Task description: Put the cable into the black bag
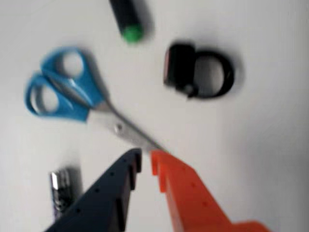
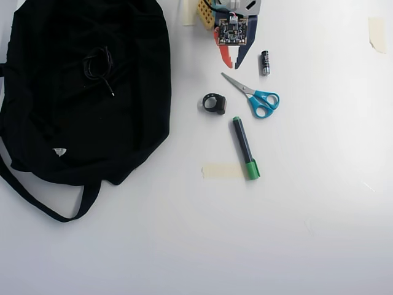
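Lying coiled on the black bag, cable, hand empty with fingers nearly together above the scissors tips, black wristwatch beside.

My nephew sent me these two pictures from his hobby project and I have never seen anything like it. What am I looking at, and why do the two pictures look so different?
It is a small robot arm on a white table. One picture comes from a camera fixed above, looking straight down; the arm enters at the top edge there. The other comes from a camera riding on the arm's wrist, so you see its gripper close up: one dark finger, one orange, nearly together, holding nothing.

On the table lie blue-handled scissors, a green-capped marker, a black wristwatch, a small battery and strips of tape. On the left in the overhead view is a big black bag, with a thin coiled cable lying on its fabric.

The wrist picture is blurry.
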You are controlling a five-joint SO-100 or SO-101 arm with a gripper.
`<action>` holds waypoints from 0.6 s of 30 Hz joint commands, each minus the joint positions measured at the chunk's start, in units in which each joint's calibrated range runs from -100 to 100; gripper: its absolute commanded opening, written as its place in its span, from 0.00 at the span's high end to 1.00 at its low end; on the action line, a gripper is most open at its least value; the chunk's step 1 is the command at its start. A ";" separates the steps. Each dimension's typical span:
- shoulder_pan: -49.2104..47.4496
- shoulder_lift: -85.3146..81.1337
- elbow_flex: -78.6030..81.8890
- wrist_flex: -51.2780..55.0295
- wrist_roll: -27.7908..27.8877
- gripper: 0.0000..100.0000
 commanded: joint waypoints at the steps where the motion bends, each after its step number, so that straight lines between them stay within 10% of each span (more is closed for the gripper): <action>1: -0.47 -7.32 6.78 -1.74 0.20 0.98; 18: -0.02 -28.23 28.44 -1.14 0.20 0.98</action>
